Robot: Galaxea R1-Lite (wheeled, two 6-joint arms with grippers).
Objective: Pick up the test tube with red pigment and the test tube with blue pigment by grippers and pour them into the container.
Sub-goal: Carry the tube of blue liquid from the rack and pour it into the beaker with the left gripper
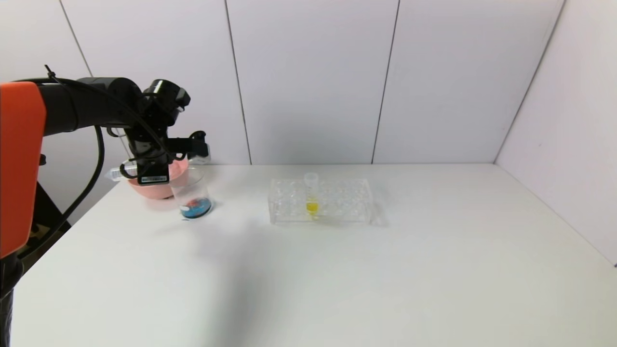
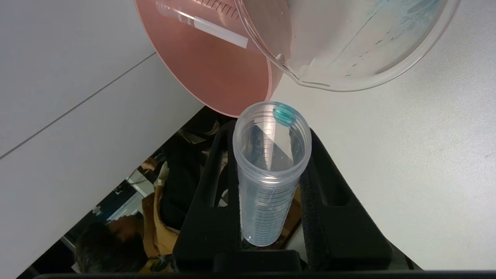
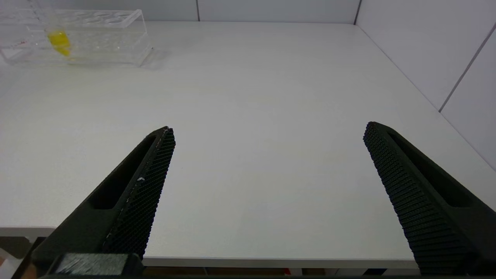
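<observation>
My left gripper [image 1: 147, 168] [image 2: 271, 131] is shut on the test tube with blue pigment [image 2: 267, 186] [image 1: 117, 173]. The tube lies tipped over and is nearly empty, with a blue drop at its rim. Its mouth is just short of the pink bowl and the container [image 1: 193, 193] [image 2: 348, 46]. The container stands on the table with blue and red pigment at its bottom. No tube holding red liquid shows. My right gripper [image 3: 269, 131] is open and empty over the table's front edge.
A pink bowl [image 1: 159, 192] [image 2: 209, 69] stands behind the container with an empty clear tube [image 2: 201, 23] lying in it. A clear tube rack [image 1: 337, 202] [image 3: 97, 38] at mid-table holds a yellow-liquid tube [image 1: 312, 193] [image 3: 59, 38].
</observation>
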